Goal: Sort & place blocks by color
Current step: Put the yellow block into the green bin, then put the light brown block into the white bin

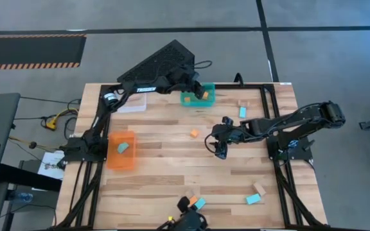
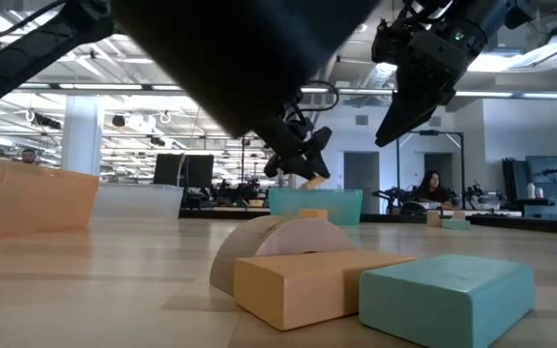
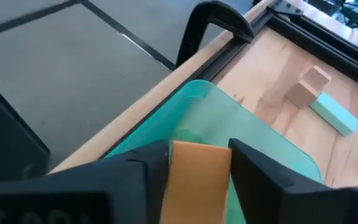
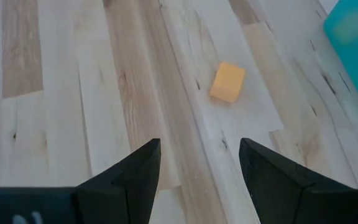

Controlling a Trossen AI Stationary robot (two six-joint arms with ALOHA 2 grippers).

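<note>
My left gripper (image 1: 200, 92) hangs over the teal bin (image 1: 190, 99) at the table's far edge, shut on an orange block (image 3: 194, 177). My right gripper (image 4: 199, 149) is open and touches nothing. It hovers above the table's middle, a little right of and nearer than a lone orange block (image 4: 227, 81) that lies flat on the wood (image 1: 194, 133). In the low view the right gripper (image 2: 401, 111) is well above the tabletop. Loose teal and tan blocks lie at the far right, the near right and the near edge. My left gripper pinches the orange block (image 3: 194, 168) between its two fingers, one on each of two opposite side faces. The block is lifted clear and hangs above the open teal bin (image 3: 253, 134). The fingers (image 2: 303, 155) come down at it from above.
An orange bin (image 1: 122, 152) on the left holds a teal block (image 1: 123, 147). A clear bin (image 1: 132, 102) sits at the far left. Tan (image 1: 241, 102) and teal (image 1: 242, 112) blocks lie right of the teal bin, two more (image 1: 255, 194) near right, and a cluster (image 2: 356, 280) at the near edge.
</note>
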